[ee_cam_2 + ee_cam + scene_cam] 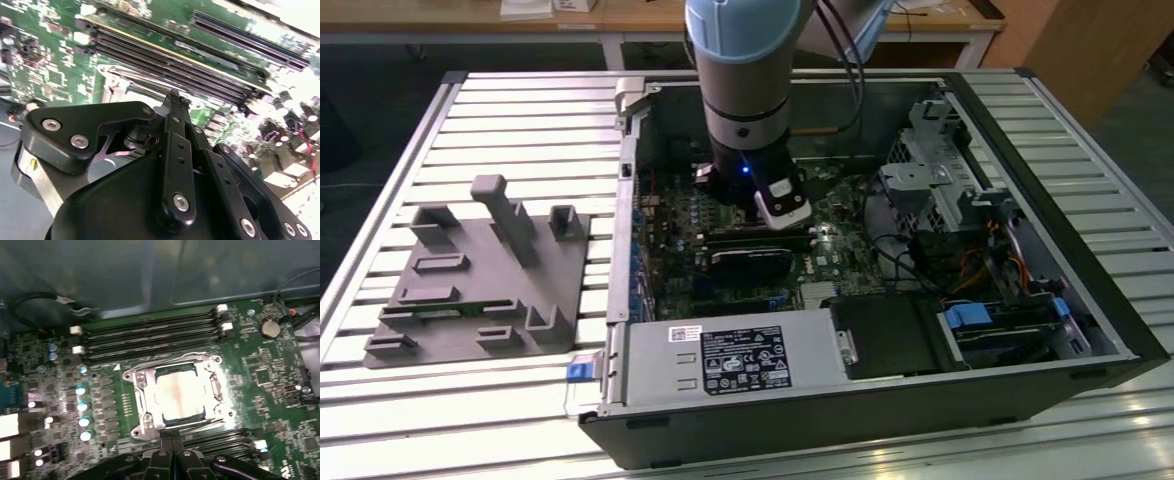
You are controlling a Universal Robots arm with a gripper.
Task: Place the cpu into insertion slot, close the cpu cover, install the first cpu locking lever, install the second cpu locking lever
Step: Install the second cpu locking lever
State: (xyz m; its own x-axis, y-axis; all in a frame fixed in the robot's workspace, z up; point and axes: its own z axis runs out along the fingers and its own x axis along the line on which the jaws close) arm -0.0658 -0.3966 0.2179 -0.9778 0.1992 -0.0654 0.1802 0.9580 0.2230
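Inside the open computer case (1014,330), above the green motherboard (60,375), the arm (740,90) reaches down so that its gripper (172,440) sits just beside the near edge of the socket. In the first wrist view the two black fingertips (165,442) meet with no gap, so the jaws are pressed together and hold nothing. The cpu (177,392) already lies in the insertion slot (165,424), its pale silver face flat and faintly reflective. The cpu cover (145,390), a dull stamped metal frame with a square cut-out, appears folded down around the chip. Thin wire levers (170,360) run along its sides; whether they are latched cannot be told.

The likely risk is a slip: the narrow fingertips could skid off a springy lever, which would snap back, or scrape the small capacitors (82,405) and the memory slots (150,335) close by. Pressing off-centre could also bind the cover against the chip's smooth lid.

The case rests on a ribbed metal surface (494,120), beside a grey moulded fixture (480,270).
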